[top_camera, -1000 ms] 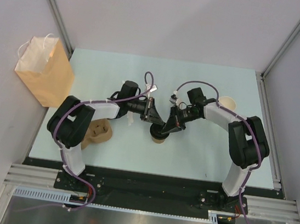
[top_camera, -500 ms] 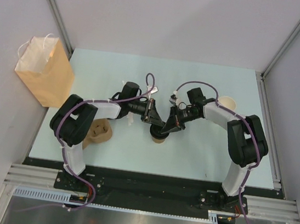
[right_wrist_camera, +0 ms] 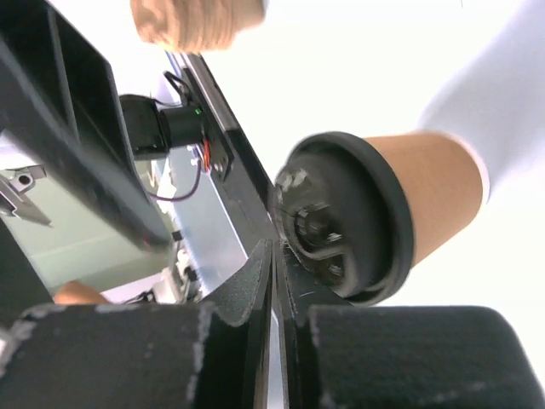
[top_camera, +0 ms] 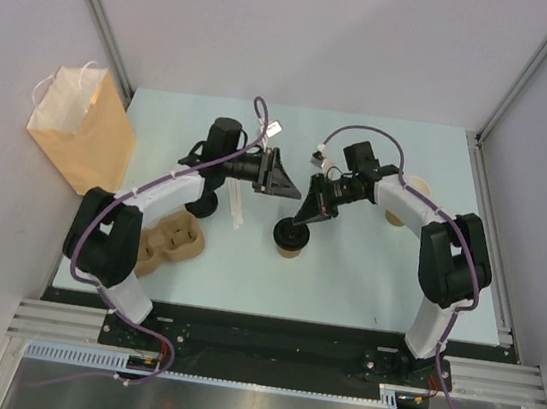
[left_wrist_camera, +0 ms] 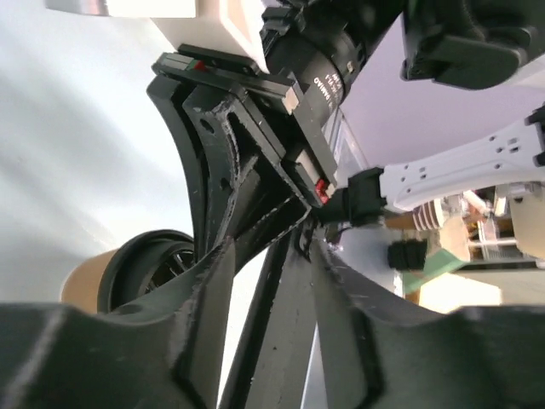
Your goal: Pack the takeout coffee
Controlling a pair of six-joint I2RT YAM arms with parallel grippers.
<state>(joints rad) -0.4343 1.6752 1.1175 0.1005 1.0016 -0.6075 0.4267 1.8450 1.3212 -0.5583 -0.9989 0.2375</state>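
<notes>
- centrally, the takeout coffee (top_camera: 290, 240) is stood upright on the table (top_camera: 363, 287), between the two arms.
- the right gripper (top_camera: 302, 221) is held just beside the black lid's rim, its jaws pressed together.
- the left gripper (top_camera: 285, 181) is held farther back, apart from the cup, its jaws parted.
- the paper bag (top_camera: 82, 129) is seen at the far left.

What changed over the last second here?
The left gripper drew back from the takeout coffee toward the table's far side, its arm uncovering more of the cup carrier. The right gripper stayed beside the coffee. The coffee and paper bag did not move.
</notes>
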